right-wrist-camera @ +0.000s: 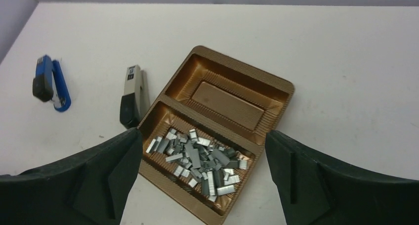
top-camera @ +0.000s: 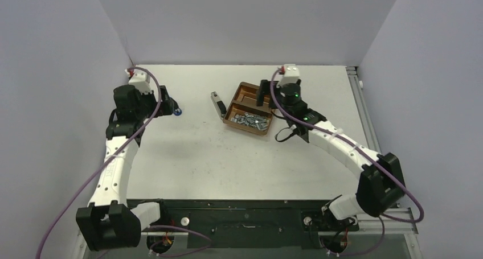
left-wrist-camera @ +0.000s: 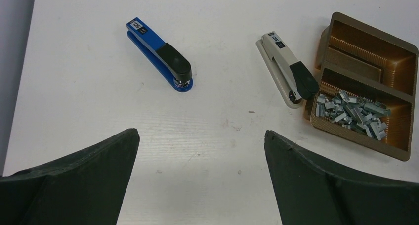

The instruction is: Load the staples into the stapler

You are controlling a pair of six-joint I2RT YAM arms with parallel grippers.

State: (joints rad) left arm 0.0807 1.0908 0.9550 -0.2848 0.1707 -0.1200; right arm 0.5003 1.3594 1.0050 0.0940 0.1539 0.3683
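The staples [right-wrist-camera: 200, 158] lie in a loose silver-grey pile in the near compartment of a brown ribbed tray [right-wrist-camera: 225, 99]. A grey stapler [right-wrist-camera: 132, 96] with a black end lies shut along the tray's left side. Farther left, a blue stapler [right-wrist-camera: 49, 81] also lies shut. My right gripper [right-wrist-camera: 203, 133] hangs open above the staples [top-camera: 250, 120], touching nothing. My left gripper [left-wrist-camera: 201, 136] is open and empty over bare table, short of the blue stapler [left-wrist-camera: 160, 57] and the grey stapler [left-wrist-camera: 289, 71]. From above, the left gripper [top-camera: 168, 102] sits just left of the blue stapler [top-camera: 178, 110].
The tray's far compartment [top-camera: 246, 94] holds nothing. Grey walls close in the table at the back and on both sides. Purple cables trail along both arms. The arm bases and a black rail run along the near edge.
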